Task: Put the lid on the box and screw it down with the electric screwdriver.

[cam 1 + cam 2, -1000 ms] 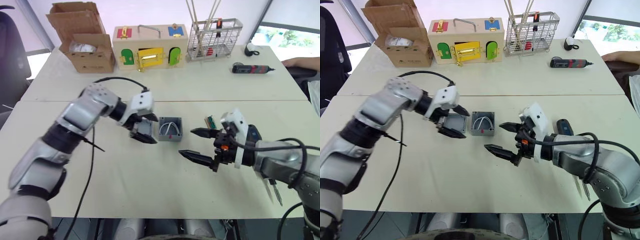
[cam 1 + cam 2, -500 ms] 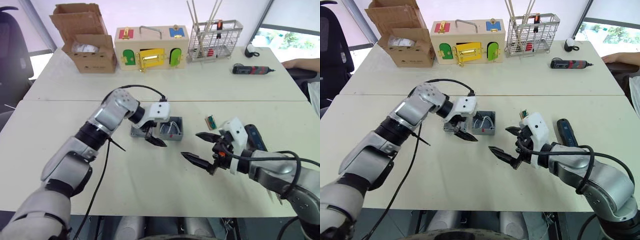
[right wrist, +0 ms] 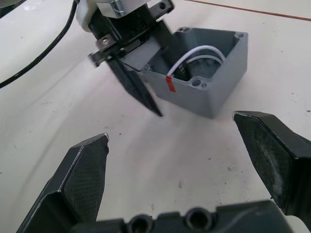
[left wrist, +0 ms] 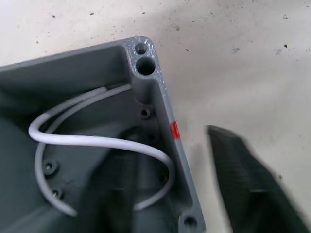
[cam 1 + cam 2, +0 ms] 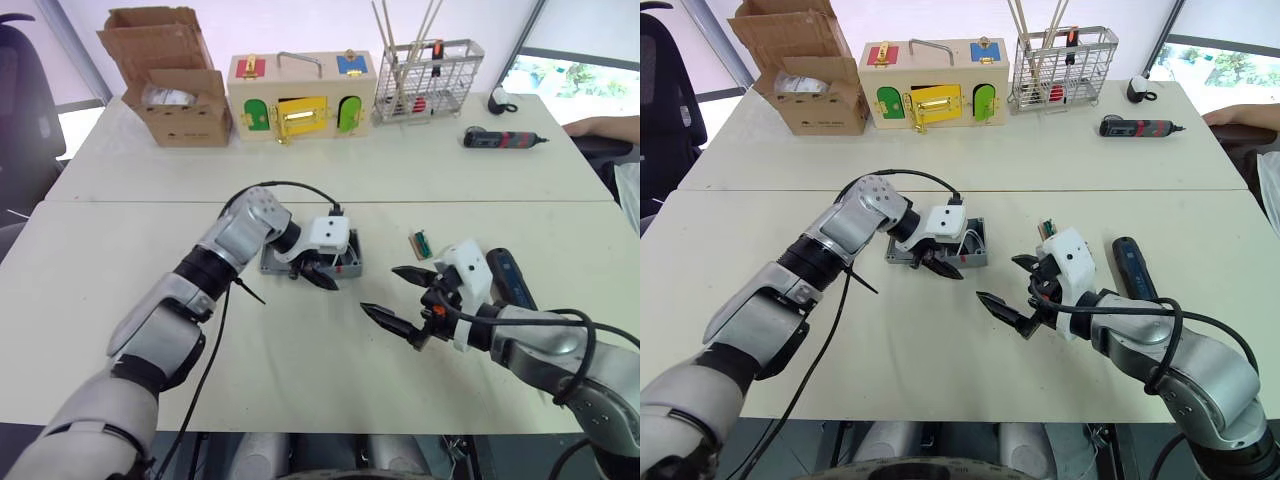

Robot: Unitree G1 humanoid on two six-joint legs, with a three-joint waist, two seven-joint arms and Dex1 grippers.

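Note:
The grey box stands open at the table's middle, with white wires inside and a red mark on one wall. My left gripper straddles that wall: one finger is inside the box, and the outer finger stands just clear of the wall, so the gripper is open but narrow. The flat grey lid lies against the box's left side, partly under my left wrist. My right gripper hovers open and empty to the right of the box. The dark blue electric screwdriver lies beside my right wrist.
A small green circuit board lies between the box and the electric screwdriver. At the back stand a cardboard box, a wooden box with coloured doors and a wire basket. A black-and-red screwdriver lies far right, near a person's arm.
My left gripper has moved right from the lid to the box and its fingers have narrowed around the box's wall. The lid now lies on the table. My right gripper stays open.

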